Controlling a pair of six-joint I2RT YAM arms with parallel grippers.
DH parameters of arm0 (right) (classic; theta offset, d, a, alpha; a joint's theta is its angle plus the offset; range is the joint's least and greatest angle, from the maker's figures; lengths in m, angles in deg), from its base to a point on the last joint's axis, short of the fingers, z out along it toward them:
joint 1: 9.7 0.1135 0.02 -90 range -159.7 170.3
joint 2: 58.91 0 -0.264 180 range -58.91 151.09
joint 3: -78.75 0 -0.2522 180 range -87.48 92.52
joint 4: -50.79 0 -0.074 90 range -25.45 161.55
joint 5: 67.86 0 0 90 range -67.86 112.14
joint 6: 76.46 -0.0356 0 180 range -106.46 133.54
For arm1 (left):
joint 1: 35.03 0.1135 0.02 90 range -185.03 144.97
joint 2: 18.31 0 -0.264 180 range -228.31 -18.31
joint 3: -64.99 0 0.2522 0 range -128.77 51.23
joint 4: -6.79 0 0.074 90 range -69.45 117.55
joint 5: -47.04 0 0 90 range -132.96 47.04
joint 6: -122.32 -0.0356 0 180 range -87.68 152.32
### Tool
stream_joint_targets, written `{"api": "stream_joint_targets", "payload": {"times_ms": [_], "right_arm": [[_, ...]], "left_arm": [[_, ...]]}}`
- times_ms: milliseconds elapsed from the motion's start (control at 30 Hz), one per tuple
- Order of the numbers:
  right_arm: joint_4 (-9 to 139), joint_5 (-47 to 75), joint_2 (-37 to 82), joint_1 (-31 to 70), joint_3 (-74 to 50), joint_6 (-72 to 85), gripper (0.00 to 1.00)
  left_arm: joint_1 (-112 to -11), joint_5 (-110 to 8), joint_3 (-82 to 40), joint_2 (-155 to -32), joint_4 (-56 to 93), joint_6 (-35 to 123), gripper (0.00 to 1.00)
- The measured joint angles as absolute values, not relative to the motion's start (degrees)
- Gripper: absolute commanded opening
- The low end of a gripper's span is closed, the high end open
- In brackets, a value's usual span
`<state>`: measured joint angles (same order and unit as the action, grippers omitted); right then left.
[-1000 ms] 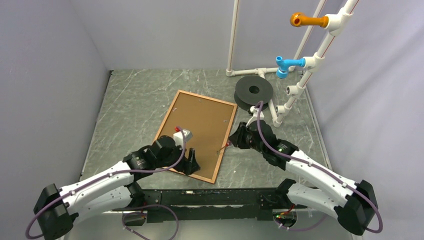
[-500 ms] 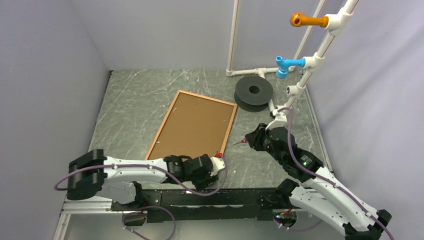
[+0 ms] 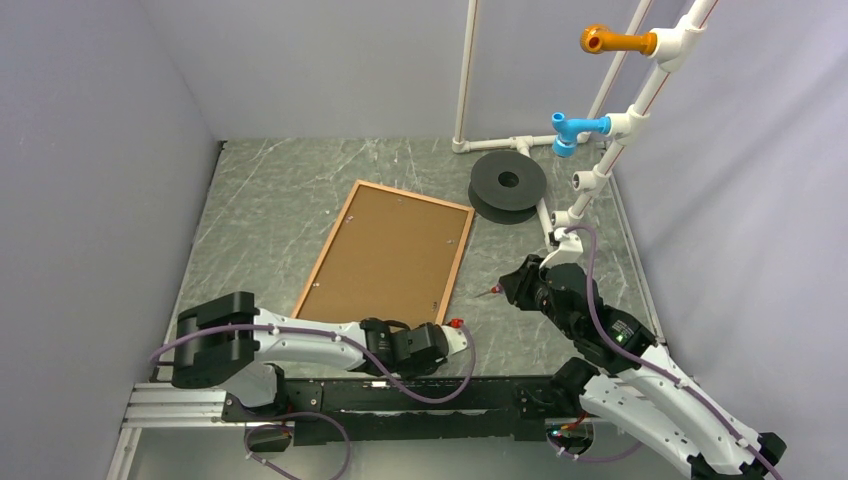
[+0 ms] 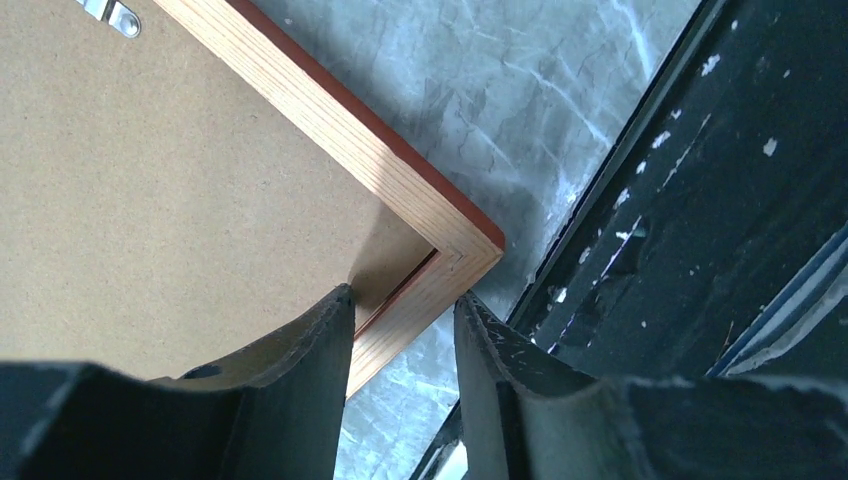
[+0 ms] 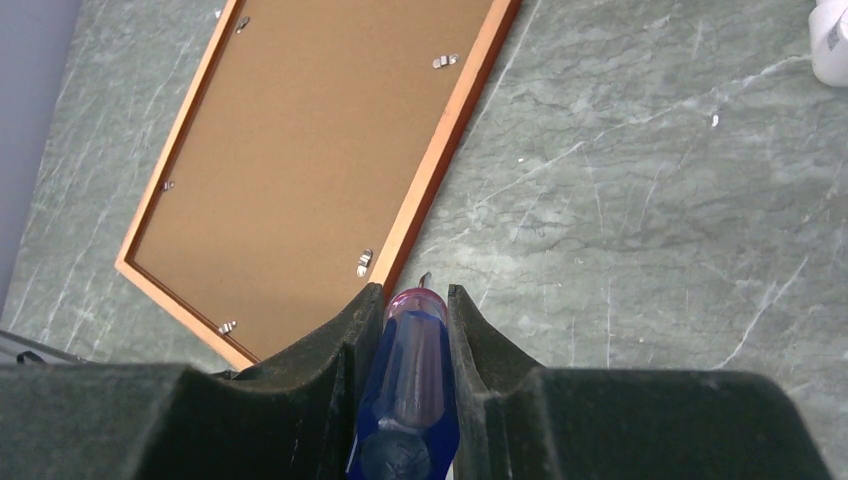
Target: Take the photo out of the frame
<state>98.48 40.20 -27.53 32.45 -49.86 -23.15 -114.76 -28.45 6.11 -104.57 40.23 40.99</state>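
Note:
The frame (image 3: 457, 262) lies face down on the table, with the brown fibreboard backing panel (image 3: 385, 255) in it. The photo is hidden under the panel. My left gripper (image 3: 450, 332) is low at the frame's near right corner. In the left wrist view it (image 4: 405, 310) is open, with one finger on the panel (image 4: 150, 170) and the other past the outer edge of the rail (image 4: 400, 180). My right gripper (image 3: 507, 288) hovers right of the frame (image 5: 440, 160). In the right wrist view it (image 5: 415, 300) is shut on a blue-handled screwdriver (image 5: 412, 370).
Small metal clips (image 5: 445, 61) hold the panel to the rails. A black spool (image 3: 508, 185) and a white pipe stand (image 3: 600, 150) with orange and blue fittings stand at the back right. A black rail (image 4: 700, 200) runs along the table's near edge.
My left arm has swung from over the frame's near part down to its near right corner. My right gripper has drawn back to the right with the screwdriver.

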Motion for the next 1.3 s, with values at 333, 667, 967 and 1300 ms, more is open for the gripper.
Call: {"api": "stream_joint_targets", "payload": {"times_ms": [333,667,967,1300], "right_arm": [[98.9,40.2,-29.3,32.4,-50.6,-23.5,0.00],[98.9,40.5,-29.7,32.4,-50.9,-23.5,0.00],[99.0,41.1,-30.0,32.4,-51.0,-23.6,0.00],[99.0,40.0,-30.0,32.4,-51.6,-25.6,0.00]], "left_arm": [[-116.0,-24.0,2.2,-109.1,41.3,45.4,0.12],[-115.0,-19.1,-1.5,-113.2,42.3,57.3,0.05],[-103.3,-24.3,0.2,-111.4,36.6,67.7,0.04],[-81.6,-39.4,-6.9,-118.9,29.1,73.6,0.06]]}}
